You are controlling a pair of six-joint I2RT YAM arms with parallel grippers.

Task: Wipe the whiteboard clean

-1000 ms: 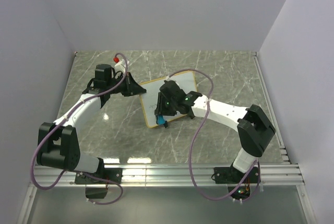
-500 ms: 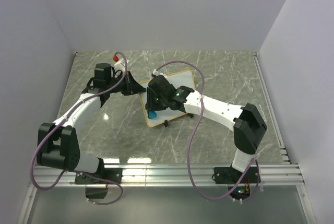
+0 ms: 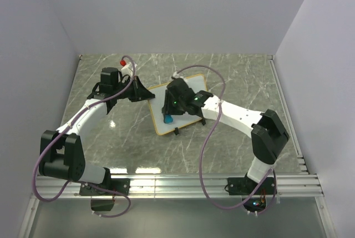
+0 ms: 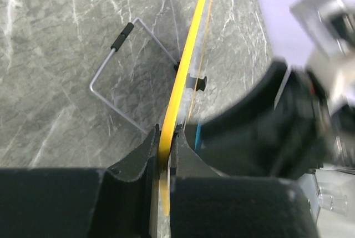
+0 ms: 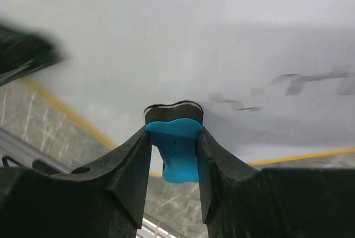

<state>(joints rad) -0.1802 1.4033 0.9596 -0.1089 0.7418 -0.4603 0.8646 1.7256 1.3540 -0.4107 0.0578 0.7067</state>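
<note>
The whiteboard (image 3: 158, 98), white with a yellow frame, stands tilted on the marble table. My left gripper (image 3: 145, 93) is shut on its upper left edge; the left wrist view shows the yellow frame (image 4: 183, 77) edge-on between the jaws (image 4: 165, 143). My right gripper (image 3: 168, 117) is shut on a small blue eraser (image 3: 167, 120) and presses its pad against the board's lower left part. In the right wrist view the eraser (image 5: 176, 152) sits between the jaws on the white board (image 5: 183, 38), with faint grey marks (image 5: 288, 82) to its right.
A wire stand (image 4: 125, 77) shows behind the board in the left wrist view. The red part at the back left is on my left wrist. Grey walls enclose the table; a metal rail (image 3: 194, 185) runs along the near edge.
My right gripper with the eraser swept left across the board, then came back a little right. The left gripper kept its hold and the board stayed put.
</note>
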